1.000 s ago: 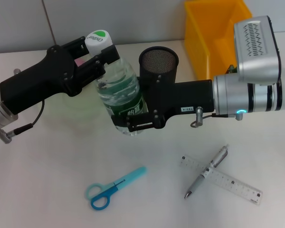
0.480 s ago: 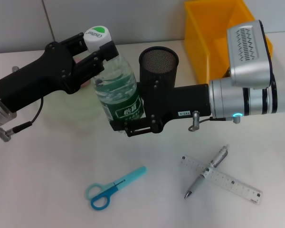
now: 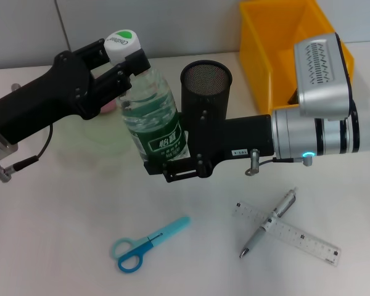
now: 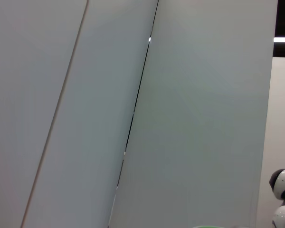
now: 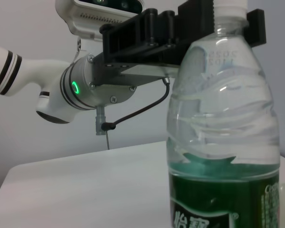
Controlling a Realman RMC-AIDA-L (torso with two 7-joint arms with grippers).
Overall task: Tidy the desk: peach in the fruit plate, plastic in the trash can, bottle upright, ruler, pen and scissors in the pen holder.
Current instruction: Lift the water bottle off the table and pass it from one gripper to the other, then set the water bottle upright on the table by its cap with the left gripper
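Clear plastic water bottle with green label (image 3: 155,123) is held nearly upright at worktop centre, 9 o'clock of black mesh pen holder (image 3: 206,86). Left gripper (image 3: 120,65) jaws clamp its neck; right gripper (image 3: 166,168) jaws are open around its base. Risk judged: uneven release could topple it.

Both grippers, left gripper (image 3: 120,68) and right gripper (image 3: 172,168), are matte black; silver wrists, green LED rings, thin black cable.
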